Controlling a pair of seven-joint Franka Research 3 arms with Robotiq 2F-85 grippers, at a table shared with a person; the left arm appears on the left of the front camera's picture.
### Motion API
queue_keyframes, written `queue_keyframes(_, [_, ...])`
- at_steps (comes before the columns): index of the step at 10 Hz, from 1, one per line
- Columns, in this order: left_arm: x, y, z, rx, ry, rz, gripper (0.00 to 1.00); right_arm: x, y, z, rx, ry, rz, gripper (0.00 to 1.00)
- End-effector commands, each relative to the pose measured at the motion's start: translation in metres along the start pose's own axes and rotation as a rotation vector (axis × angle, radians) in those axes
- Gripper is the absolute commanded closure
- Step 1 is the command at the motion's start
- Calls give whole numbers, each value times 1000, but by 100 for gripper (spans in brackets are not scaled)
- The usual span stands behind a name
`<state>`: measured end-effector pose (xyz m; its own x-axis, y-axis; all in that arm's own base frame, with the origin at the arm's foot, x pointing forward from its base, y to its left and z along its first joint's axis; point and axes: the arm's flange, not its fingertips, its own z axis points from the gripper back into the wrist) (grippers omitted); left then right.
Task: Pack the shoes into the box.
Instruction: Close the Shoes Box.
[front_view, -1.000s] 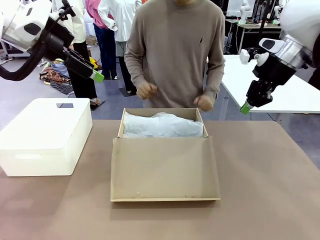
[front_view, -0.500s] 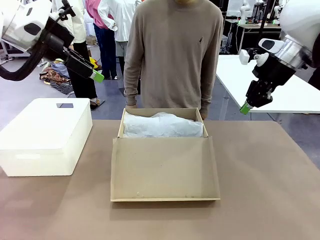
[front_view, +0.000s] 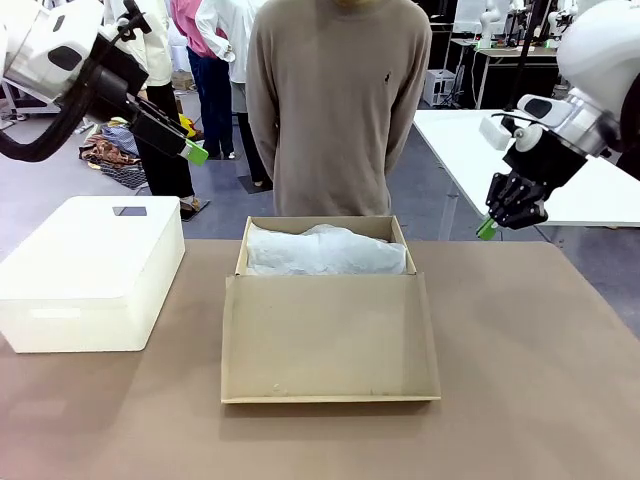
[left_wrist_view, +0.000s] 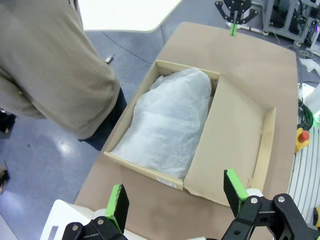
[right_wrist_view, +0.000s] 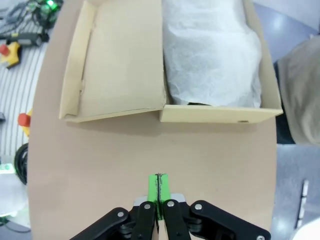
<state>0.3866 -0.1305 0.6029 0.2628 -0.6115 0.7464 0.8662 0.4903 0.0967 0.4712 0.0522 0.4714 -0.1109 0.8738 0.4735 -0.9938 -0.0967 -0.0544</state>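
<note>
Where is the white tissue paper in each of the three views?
Front view: tissue paper at centre, inside the box, beyond the flat lid flap.
Left wrist view: centre, slanting from bottom left to top right.
Right wrist view: top right.
Shared landmark: the lid flap, beside the paper in all three.

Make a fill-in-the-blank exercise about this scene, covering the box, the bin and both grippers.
1. The box, with its lid folded down toward the robot, is ____.
2. The white bin stands on the robot's ____ side of the box.
3. With its fingers spread wide apart, the left gripper is ____.
4. With its green pads pressed together, the right gripper is ____.

Missing words: open; left; open; shut.
</note>
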Motion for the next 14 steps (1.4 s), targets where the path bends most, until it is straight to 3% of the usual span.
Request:
queue_keyframes(1, [-4,1,-1,-15,-19,-15,0,-16,-2,-22,8,-58,109,100])
queue_keyframes(5, [-4,1,-1,-15,-19,-15,0,-29,-11,-54,93,-124,192,100])
queue_keyframes(7, [-4,1,-1,-15,-19,-15,0,-29,-10,-50,110,-104,105,100])
queue_keyframes(12, [-4,1,-1,-15,-19,-15,0,-30,-6,-62,118,-85,143,100])
queue_keyframes(14, [-4,1,-1,-15,-19,-15,0,-36,-16,-76,141,-159,113,100])
